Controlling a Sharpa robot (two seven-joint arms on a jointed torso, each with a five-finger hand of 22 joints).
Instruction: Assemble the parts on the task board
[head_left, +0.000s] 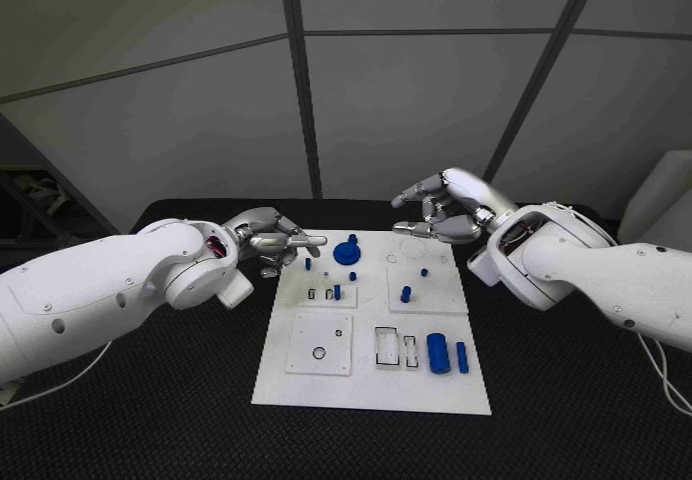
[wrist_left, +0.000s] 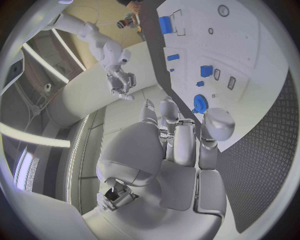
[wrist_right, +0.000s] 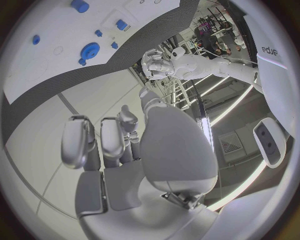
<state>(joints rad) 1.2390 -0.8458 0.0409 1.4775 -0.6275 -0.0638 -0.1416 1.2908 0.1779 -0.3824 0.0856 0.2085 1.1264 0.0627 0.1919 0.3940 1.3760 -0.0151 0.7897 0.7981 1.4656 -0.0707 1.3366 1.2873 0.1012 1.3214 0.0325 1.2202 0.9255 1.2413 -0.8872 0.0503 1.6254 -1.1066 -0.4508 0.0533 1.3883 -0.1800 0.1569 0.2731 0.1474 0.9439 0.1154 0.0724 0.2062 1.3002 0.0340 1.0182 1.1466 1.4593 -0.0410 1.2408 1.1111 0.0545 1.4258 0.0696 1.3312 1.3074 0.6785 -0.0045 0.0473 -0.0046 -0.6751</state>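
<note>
The task board (head_left: 375, 375) looks smooth, matt white; the parts (head_left: 438, 354) glossy blue plastic; the worktop (head_left: 173, 420) rough, woven black; each hand (head_left: 274, 243) satin silver metal.

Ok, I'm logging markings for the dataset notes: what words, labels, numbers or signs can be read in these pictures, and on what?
"edu" or similar: dark letters, cut off at the picture's rim, on a white panel in the right wrist view; partly readable, so uncertain.
Task board: black outlines only, no readable text.
Left hand, right hand: no markings readable.
</note>
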